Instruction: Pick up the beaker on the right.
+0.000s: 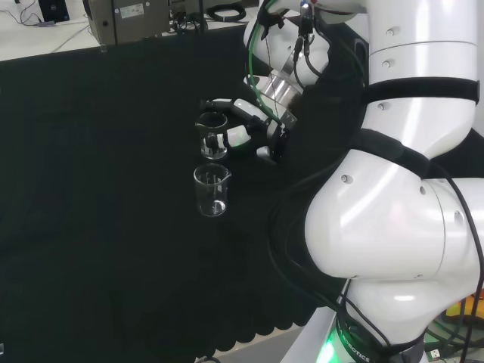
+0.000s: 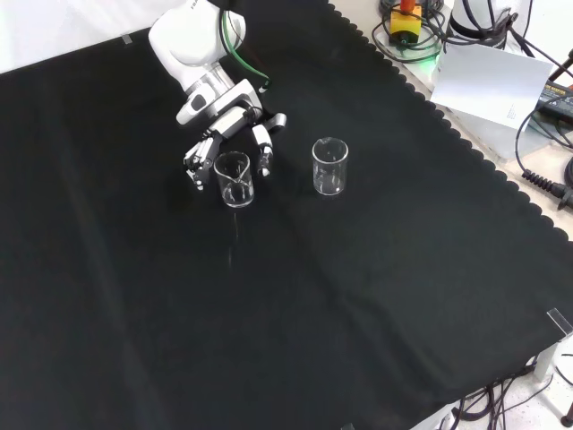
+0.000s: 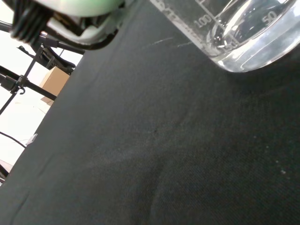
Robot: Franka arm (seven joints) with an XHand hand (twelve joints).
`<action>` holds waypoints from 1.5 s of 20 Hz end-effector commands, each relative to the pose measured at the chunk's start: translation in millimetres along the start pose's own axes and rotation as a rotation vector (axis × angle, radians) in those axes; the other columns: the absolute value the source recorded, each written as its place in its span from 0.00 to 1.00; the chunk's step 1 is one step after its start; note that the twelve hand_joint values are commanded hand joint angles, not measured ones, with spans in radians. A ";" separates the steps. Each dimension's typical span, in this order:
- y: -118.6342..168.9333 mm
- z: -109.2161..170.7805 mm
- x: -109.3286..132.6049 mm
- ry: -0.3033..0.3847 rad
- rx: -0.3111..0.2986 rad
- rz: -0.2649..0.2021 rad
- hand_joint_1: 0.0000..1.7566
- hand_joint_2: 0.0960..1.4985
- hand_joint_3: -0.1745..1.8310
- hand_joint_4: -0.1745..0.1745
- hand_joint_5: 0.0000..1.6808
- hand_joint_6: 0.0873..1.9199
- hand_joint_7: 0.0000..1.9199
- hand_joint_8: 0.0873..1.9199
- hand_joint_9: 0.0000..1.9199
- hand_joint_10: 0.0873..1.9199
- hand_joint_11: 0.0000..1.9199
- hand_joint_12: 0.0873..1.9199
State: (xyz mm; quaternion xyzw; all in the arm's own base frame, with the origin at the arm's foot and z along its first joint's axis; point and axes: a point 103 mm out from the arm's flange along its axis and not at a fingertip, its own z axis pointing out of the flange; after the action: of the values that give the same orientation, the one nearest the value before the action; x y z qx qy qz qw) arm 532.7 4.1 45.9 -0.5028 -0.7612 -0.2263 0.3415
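Two clear glass beakers upright on black cloth point(image 2: 358, 296).

Front view: hand point(image 2: 235, 134) upper left of centre, fingers point(image 2: 199, 166) on one side of left-hand beaker point(image 2: 234, 179), thumb point(image 2: 264, 152) on other side, loosely curved around it; contact with glass cannot be told. Beaker base on cloth.

Second beaker point(image 2: 329, 167) stands apart to right, untouched.

Head view: second beaker point(image 1: 211, 190) centre frame, below hand point(image 1: 249, 125); flanked beaker point(image 1: 212, 134) above it.

Wrist view: beaker base point(image 3: 239, 33) at upper right, resting on cloth.

The head camera is looking over the arm and the front camera is facing it, both sharing the hand point(image 1: 246, 134) beside two beakers, while the wrist camera is sitting close above cloth point(image 3: 154, 154).
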 end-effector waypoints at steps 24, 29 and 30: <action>10.8 11.0 -4.3 0.059 -0.052 0.047 0.53 0.33 0.39 0.46 0.31 0.33 0.25 0.35 0.30 0.26 0.06 0.69; 13.7 7.0 1.5 0.016 -0.105 0.062 0.59 0.42 0.36 0.51 0.55 0.37 0.38 0.34 0.43 0.24 0.28 0.63; 14.3 5.6 3.4 -0.016 -0.125 0.073 0.62 0.47 0.32 0.49 0.62 0.36 0.43 0.32 0.48 0.22 0.35 0.59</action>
State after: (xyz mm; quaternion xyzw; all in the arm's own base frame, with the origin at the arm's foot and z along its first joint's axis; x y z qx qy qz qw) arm 541.6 13.7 37.3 -0.5268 -0.7334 -0.2524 0.3478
